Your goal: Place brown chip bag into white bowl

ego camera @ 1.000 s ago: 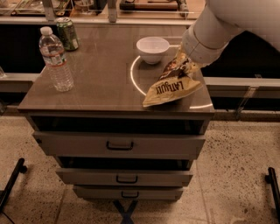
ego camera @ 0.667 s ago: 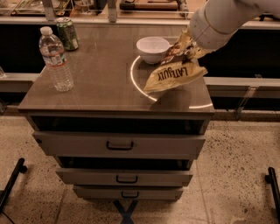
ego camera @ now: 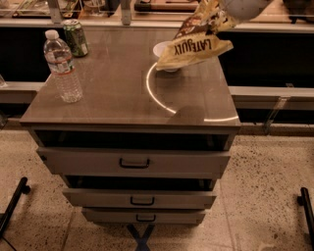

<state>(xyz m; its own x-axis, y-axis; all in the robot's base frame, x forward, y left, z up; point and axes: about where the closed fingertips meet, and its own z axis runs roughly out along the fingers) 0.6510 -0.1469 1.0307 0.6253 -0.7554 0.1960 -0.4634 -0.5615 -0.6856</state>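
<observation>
The brown chip bag (ego camera: 194, 48) hangs in the air above the cabinet top, pale yellow-tan half with dark lettering toward me, dark brown end up by the arm. My gripper (ego camera: 217, 14) is at the top edge of the view and holds the bag's upper end. The white bowl (ego camera: 161, 49) stands on the cabinet top, mostly hidden behind the bag; only its left rim shows.
A clear water bottle (ego camera: 61, 67) stands at the left of the brown cabinet top (ego camera: 117, 93). A green can (ego camera: 76, 37) stands behind it at the back left. The cabinet has several drawers below. A counter runs behind.
The bag has been lifted off the cabinet top and carried up and toward the bowl, which it now partly covers. The arm has risen almost out of view.
</observation>
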